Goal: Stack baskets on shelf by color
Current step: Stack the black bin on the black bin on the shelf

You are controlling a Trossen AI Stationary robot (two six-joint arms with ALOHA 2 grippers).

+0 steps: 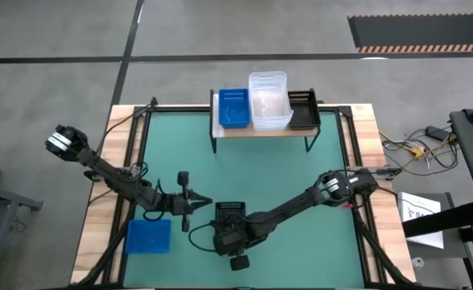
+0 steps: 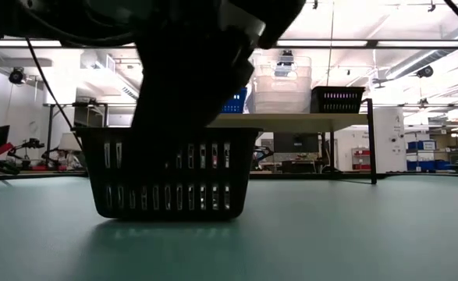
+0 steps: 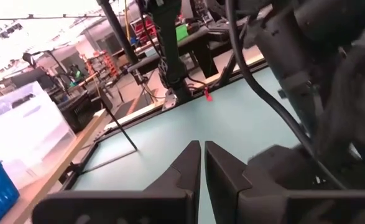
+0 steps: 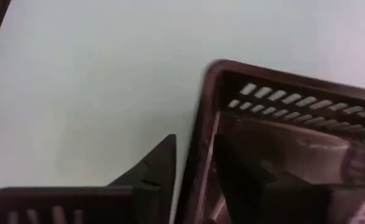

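On the green table stands a black perforated basket [image 1: 230,212] [image 2: 168,173] [image 4: 281,112], flat on its bottom. My right gripper [image 1: 229,232] [image 4: 198,155] comes down at its near wall, open, with one finger outside [image 4: 157,165] and one inside; a sliver of table shows between the outer finger and the rim. My left gripper [image 1: 204,201] [image 3: 202,146] hovers shut just left of this basket. A blue basket [image 1: 148,236] lies near the table's near-left corner. The wooden shelf [image 1: 264,130] [image 2: 307,121] at the far edge carries a blue [image 1: 234,107], a clear [image 1: 269,100] and a black basket [image 1: 304,109].
The right arm [image 1: 300,201] slants across the table's right half. Cables [image 1: 417,147] and equipment lie off the table's right side. Bare green surface stretches between the black basket and the shelf's legs [image 1: 213,145].
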